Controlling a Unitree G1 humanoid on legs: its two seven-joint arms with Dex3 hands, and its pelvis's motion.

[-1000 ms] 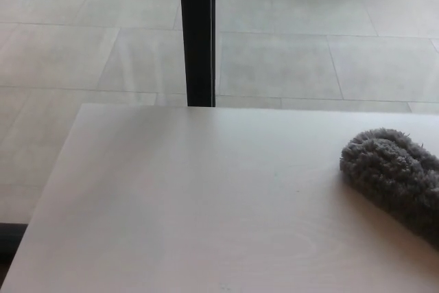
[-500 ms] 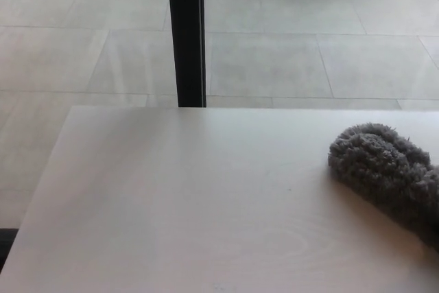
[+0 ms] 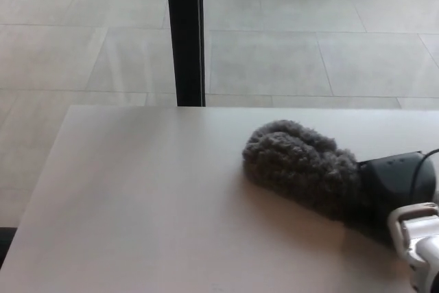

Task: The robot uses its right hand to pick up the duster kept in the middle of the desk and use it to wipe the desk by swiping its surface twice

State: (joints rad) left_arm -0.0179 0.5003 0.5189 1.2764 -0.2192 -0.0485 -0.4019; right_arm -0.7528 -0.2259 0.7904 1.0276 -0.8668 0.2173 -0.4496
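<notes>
- The duster (image 3: 302,166), a grey fluffy pad, lies flat on the desk (image 3: 151,211), right of the middle, its rounded tip pointing left and toward the far edge.
- Its pile sits low against the pale top, which suits wiping: judged from that, a swipe across the surface is in progress rather than the pick-up.
- The right hand (image 3: 398,186) comes in from the picture's right, touching the near end of the duster. Only its white casing shows clearly, below a black, rounded part with a thin cable over it; the fingers are hidden, so I cannot tell whether they are clamped on the duster or merely pressing on it.
- Working it from the back end makes sense: the soft front leads, and the hand stays off the part doing the wiping.
- The left half of the desk is bare, leaving room for the stroke to run on.
- The left hand is out of sight.
- Beyond the desk, a black post (image 3: 185,32) rises from the tiled floor (image 3: 309,46).
</notes>
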